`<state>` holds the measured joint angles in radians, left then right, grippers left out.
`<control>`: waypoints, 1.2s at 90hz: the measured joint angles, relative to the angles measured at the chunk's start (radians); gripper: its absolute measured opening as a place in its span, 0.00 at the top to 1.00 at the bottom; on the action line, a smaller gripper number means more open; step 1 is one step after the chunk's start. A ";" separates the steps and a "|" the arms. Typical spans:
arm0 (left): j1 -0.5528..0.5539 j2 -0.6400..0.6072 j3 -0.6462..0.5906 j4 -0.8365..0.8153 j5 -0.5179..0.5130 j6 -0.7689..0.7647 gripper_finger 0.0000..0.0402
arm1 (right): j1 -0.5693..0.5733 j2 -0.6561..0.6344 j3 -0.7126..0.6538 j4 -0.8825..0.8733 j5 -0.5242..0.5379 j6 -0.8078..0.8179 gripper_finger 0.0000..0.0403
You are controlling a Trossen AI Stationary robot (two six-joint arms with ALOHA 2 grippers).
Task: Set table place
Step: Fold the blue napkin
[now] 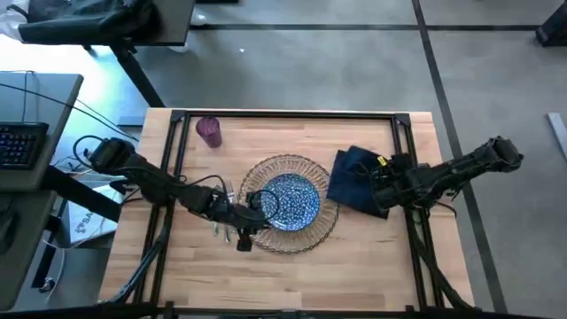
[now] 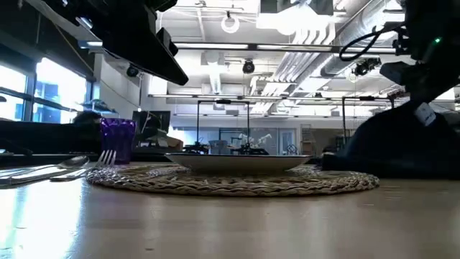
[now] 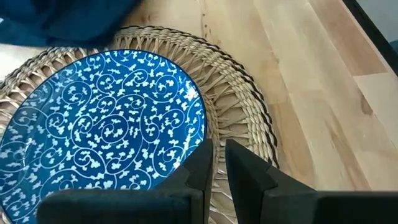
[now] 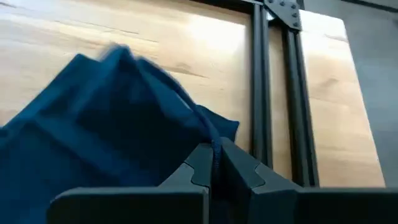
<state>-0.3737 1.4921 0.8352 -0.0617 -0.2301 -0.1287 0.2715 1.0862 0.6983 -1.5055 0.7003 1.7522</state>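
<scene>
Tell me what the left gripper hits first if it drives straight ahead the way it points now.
Most likely the blue-patterned round plate: the left gripper hangs at its edge, over the woven wicker charger, pointing across it. Its height above the rim is unclear, so it could pass over toward the navy cloth napkin.

Bare wooden tabletop is lying open along the near edge. The wide woven wicker charger is occupying the centre, silver cutlery crowding its left, crumpled navy cloth napkin blocking its right; a small purple cup is standing far left.
</scene>
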 joint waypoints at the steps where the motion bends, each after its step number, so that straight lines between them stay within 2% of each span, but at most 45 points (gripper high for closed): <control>1: 0.000 0.000 0.000 0.000 0.000 0.000 0.93 | -0.004 0.002 0.000 0.000 0.000 -0.001 1.00; 12: 0.000 0.000 0.000 0.005 -0.015 0.001 0.93 | -0.037 0.028 0.000 0.029 0.034 -0.098 1.00; 25: 0.000 0.000 0.000 0.004 -0.016 0.002 0.93 | -0.043 0.038 0.023 0.193 0.104 -0.392 1.00; 41: 0.000 0.000 0.000 0.001 -0.019 0.002 0.93 | 0.010 0.037 0.154 0.333 0.139 -0.727 1.00; 49: 0.000 0.000 0.000 0.000 -0.019 0.002 0.93 | 0.068 0.038 0.240 0.378 0.104 -0.872 1.00; 57: 0.000 0.000 0.000 0.000 -0.019 0.002 0.93 | 0.140 0.037 0.314 0.436 -0.028 -0.973 1.00; 67: 0.000 0.000 0.000 0.001 -0.019 0.002 0.93 | 0.225 0.037 0.371 0.481 -0.185 -0.952 1.00; 80: 0.000 0.000 0.000 0.000 -0.019 0.002 0.93 | 0.330 0.037 0.361 0.545 -0.254 -0.813 1.00; 90: 0.000 0.000 0.000 0.000 -0.019 0.002 0.93 | 0.406 0.058 0.308 0.663 -0.327 -0.715 1.00; 108: 0.000 0.000 0.000 0.013 -0.014 0.002 0.93 | 0.524 0.174 0.222 0.855 -0.393 -0.579 1.00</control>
<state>-0.3733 1.4921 0.8352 -0.0487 -0.2441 -0.1262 0.7959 1.2602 0.9203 -0.6502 0.3069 1.1728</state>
